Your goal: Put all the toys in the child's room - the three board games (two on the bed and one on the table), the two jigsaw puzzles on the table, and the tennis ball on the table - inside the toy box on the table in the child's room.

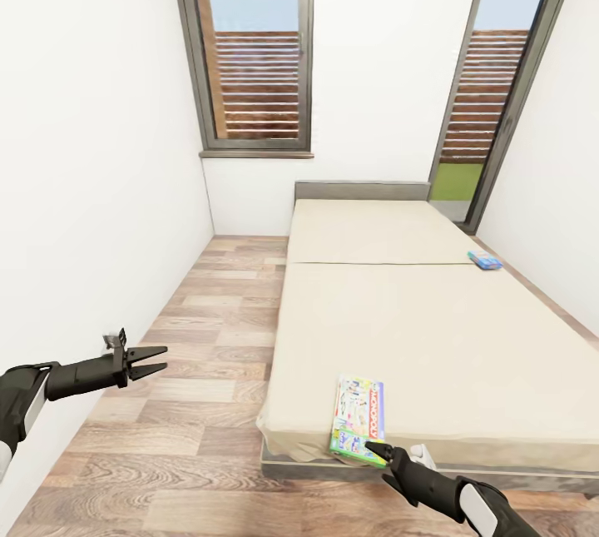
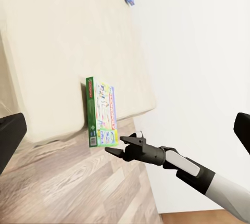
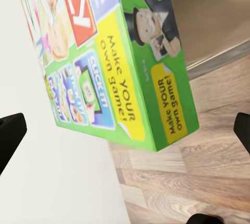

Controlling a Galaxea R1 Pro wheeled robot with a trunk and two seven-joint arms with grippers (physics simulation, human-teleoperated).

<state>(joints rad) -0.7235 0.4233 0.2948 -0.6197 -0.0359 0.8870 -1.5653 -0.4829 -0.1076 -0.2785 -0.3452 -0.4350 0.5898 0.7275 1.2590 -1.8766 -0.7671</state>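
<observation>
The bed (image 1: 433, 329) fills the room's right half, and its cover lies bare between the Monopoly box (image 1: 359, 421) at the near edge and the small blue box (image 1: 484, 261) at the far right edge. A strip of plank floor (image 1: 200, 337) runs open between the bed's left edge and the white wall (image 1: 91, 187). The box overhangs the near edge, with open floor just below it.

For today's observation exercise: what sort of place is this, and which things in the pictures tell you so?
Most likely a bedroom, perhaps a child's. A large bed with a plain beige cover takes up much of the wood-plank floor, and two board games lie on it: a green-edged Monopoly box at the near edge and a small blue box farther along.
</observation>
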